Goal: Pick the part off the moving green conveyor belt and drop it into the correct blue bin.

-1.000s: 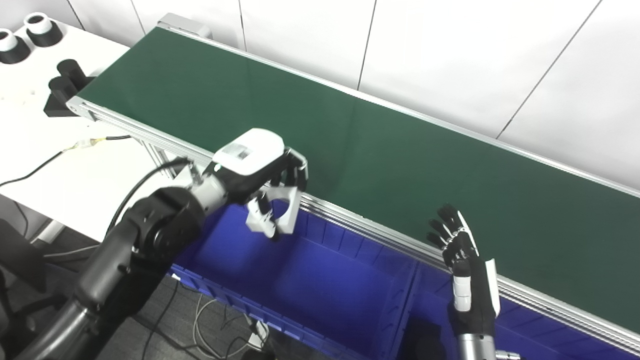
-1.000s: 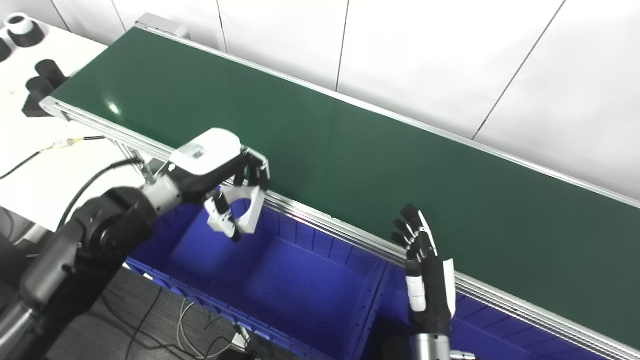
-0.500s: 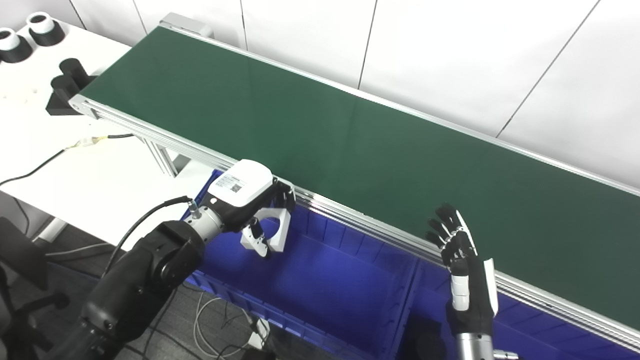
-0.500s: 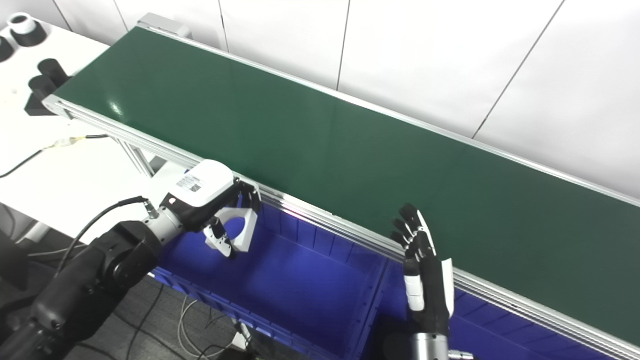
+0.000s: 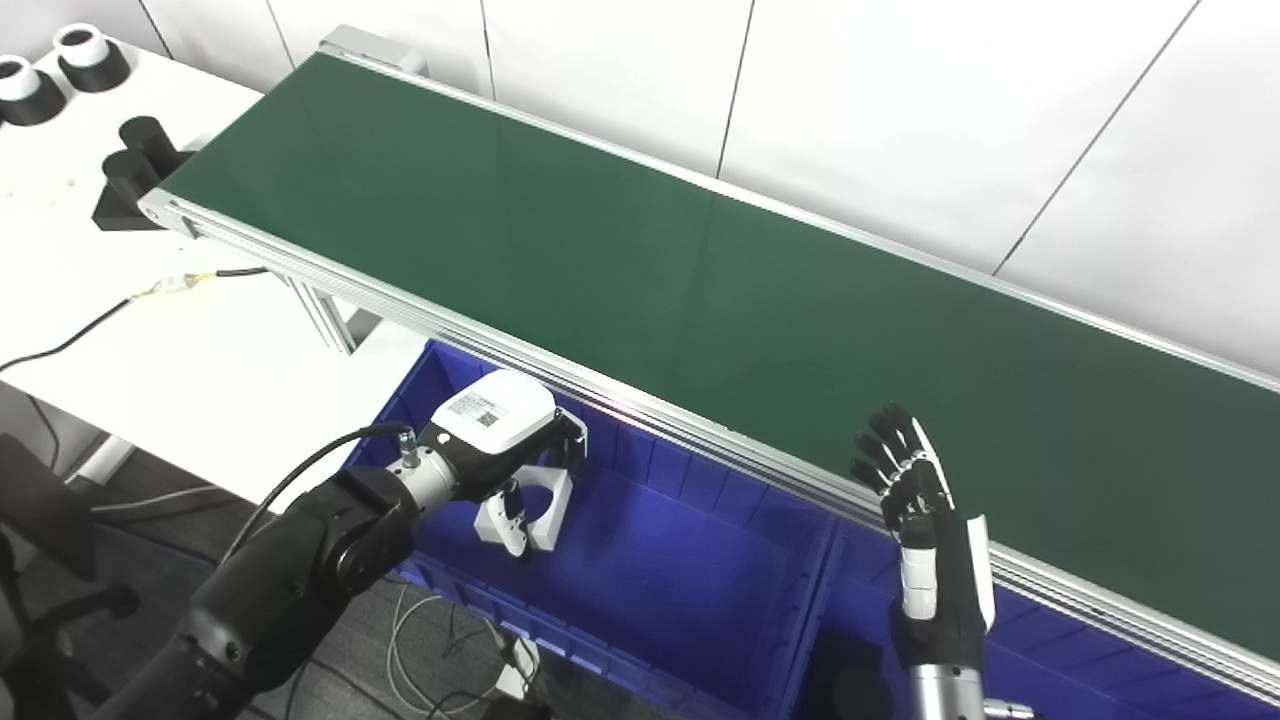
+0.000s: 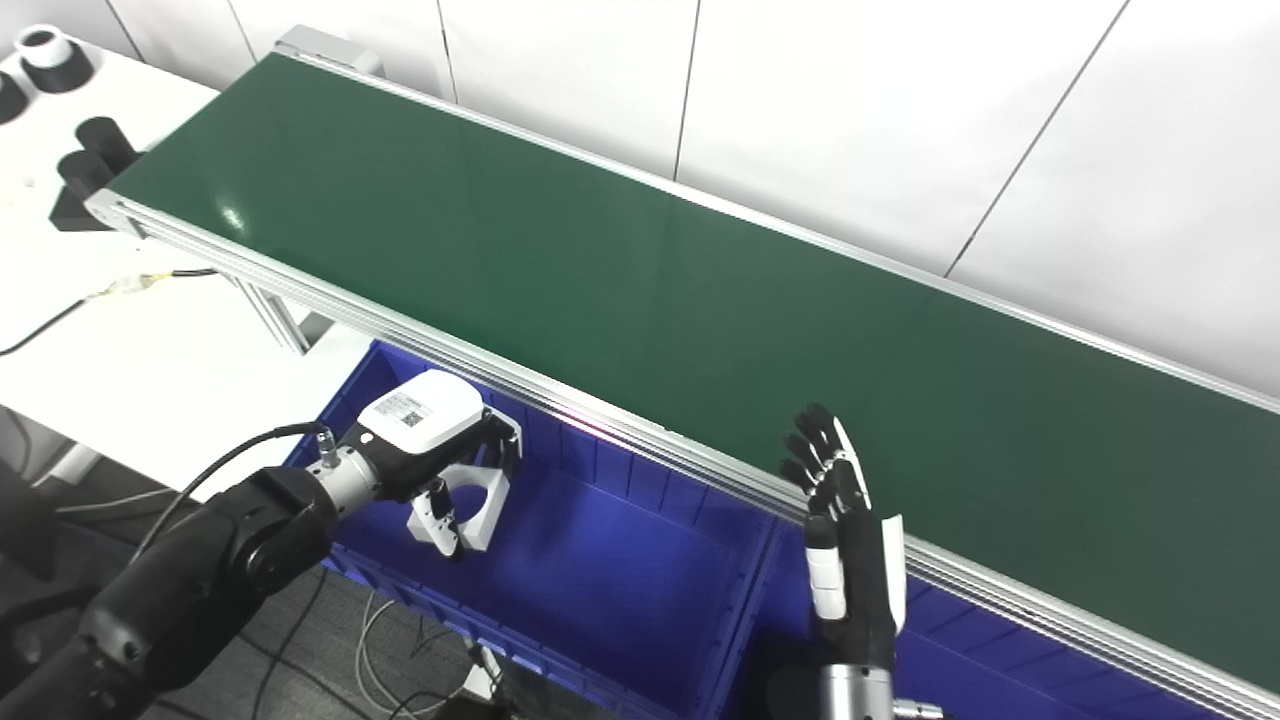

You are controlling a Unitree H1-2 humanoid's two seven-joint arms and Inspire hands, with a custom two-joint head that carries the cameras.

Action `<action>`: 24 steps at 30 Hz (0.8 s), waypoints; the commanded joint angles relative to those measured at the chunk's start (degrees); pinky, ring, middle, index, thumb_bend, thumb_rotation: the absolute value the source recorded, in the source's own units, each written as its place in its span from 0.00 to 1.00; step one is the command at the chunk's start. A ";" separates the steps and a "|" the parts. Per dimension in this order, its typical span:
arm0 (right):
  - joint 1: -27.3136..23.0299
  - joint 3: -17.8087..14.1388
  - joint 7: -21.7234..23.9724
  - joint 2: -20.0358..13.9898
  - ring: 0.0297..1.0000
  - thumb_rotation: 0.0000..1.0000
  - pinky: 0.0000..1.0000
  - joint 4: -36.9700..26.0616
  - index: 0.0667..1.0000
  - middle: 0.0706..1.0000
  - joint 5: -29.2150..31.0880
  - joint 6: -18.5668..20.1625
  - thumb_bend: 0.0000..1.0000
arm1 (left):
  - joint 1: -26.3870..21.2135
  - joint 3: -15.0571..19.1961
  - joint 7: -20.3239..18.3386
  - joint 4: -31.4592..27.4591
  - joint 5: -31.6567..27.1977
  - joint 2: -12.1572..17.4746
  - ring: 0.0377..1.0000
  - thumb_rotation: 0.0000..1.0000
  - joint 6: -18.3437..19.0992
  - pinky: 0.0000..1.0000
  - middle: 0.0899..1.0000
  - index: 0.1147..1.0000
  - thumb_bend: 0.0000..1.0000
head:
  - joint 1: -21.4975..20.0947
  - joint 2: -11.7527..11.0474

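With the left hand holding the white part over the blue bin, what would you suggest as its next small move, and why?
Probably open the left hand and let the white part drop: it already hangs low inside the left blue bin, clear of the green conveyor belt.

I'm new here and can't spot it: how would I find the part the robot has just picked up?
Start at the long green conveyor belt and drop to the blue bin under its near edge. Over that bin's left end, the left robot hand holds the part: a small white bracket with a round hole, the only pale piece against the blue.
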 commanded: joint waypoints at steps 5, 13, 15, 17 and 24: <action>0.14 0.17 0.28 0.40 0.87 0.96 0.82 -2.09 0.91 0.90 0.64 0.34 0.86 | -1.70 0.49 -0.10 -1.33 -0.66 0.59 0.37 0.00 0.86 0.36 0.38 0.45 0.52 | 0.04 0.00; 0.13 0.35 0.55 0.17 0.87 0.95 0.83 -2.03 0.91 0.90 0.72 0.27 0.84 | -1.64 0.70 -0.46 -1.67 -0.20 0.42 0.40 0.00 2.23 0.38 0.40 0.45 0.52 | 0.02 0.04; 0.12 0.37 0.56 0.14 0.87 0.96 0.83 -2.00 0.91 0.90 0.72 0.24 0.84 | -1.74 0.22 -0.82 -1.62 1.08 0.75 0.49 0.05 2.89 0.44 0.53 0.43 0.52 | 0.02 0.04; 0.12 0.41 0.53 0.16 0.87 0.96 0.83 -1.99 0.91 0.90 0.64 0.30 0.84 | -1.85 -0.29 -2.11 -1.98 2.38 1.23 0.57 0.11 3.70 0.50 0.61 0.55 0.88 | -0.13 0.00; 0.19 0.48 0.30 0.20 0.87 0.96 0.83 -1.95 0.91 0.89 0.15 0.25 0.86 | -1.76 -0.53 -1.50 -1.86 3.36 1.63 0.68 0.20 3.51 0.62 0.70 0.67 1.00 | -0.22 -0.21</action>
